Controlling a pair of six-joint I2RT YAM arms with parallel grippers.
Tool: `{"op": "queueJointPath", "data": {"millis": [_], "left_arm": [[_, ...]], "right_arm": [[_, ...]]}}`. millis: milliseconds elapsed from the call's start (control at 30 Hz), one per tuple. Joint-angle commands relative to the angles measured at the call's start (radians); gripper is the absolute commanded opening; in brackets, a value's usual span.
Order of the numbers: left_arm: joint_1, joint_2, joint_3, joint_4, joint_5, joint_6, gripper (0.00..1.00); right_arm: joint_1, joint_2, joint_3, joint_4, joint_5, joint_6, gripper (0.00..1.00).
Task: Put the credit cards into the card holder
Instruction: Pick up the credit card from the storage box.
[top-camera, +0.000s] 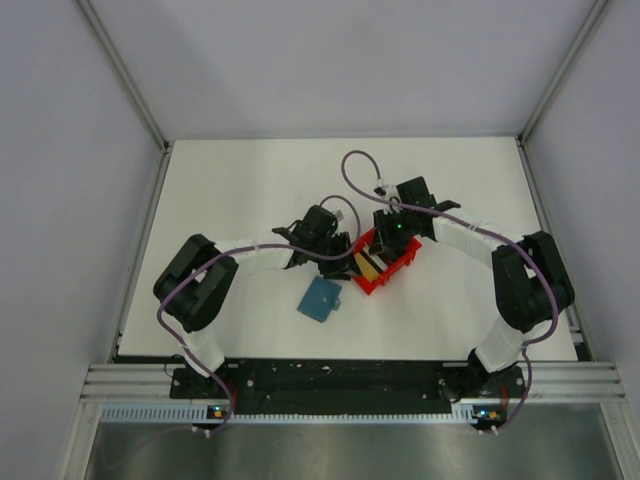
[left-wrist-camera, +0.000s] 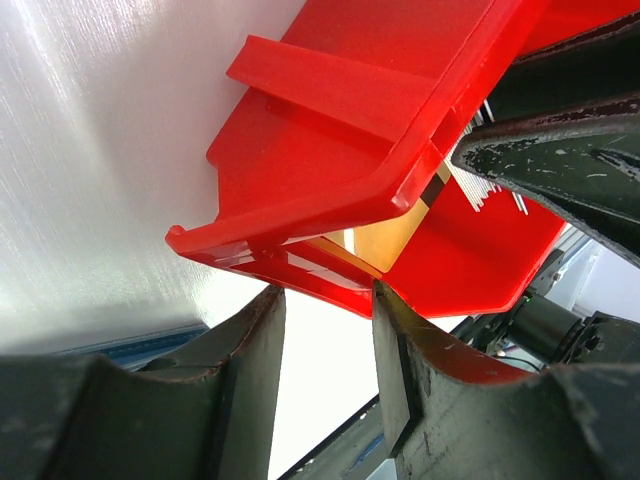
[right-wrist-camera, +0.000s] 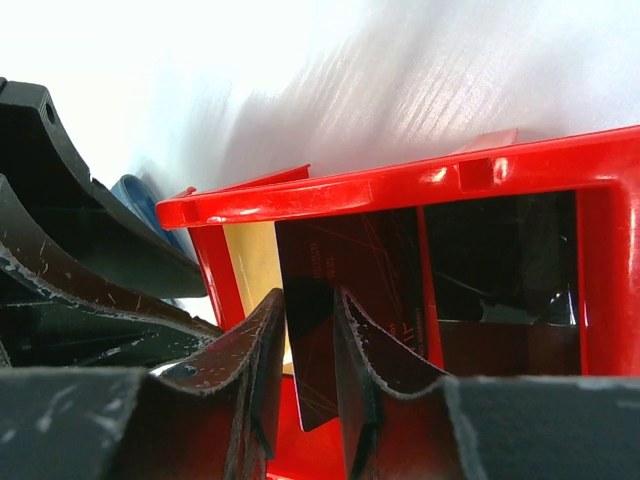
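The right hand (right-wrist-camera: 310, 320) is set astride a black card (right-wrist-camera: 350, 260) in the red bin (right-wrist-camera: 400, 185); whether it is pinched cannot be told. A square grip and a straight lift clear of the rim are advised. The left hand (left-wrist-camera: 325, 310), half-open and empty, is held at the bin's lip. The card holder (top-camera: 321, 298) lies at the bin's eight o'clock.
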Motion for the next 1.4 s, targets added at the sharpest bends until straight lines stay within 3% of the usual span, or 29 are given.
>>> {"op": "queueJointPath", "data": {"millis": [0,200,733,1367], "left_arm": [[0.006,-0.003,0.047,0.057,0.009,0.018,0.44],[0.004,-0.003,0.045,0.056,0.009,0.018,0.44],[0.006,-0.001,0.050,0.057,0.011,0.012,0.45],[0.006,0.002,0.048,0.062,0.017,0.012,0.45]], "right_arm": [[-0.001,0.010,-0.005,0.004,-0.067,0.014,0.22],[-0.009,0.007,0.001,0.006,-0.109,0.019,0.11],[-0.015,0.019,-0.023,0.006,-0.178,0.031,0.21],[-0.044,0.027,-0.020,0.009,-0.256,0.068,0.18]]}}
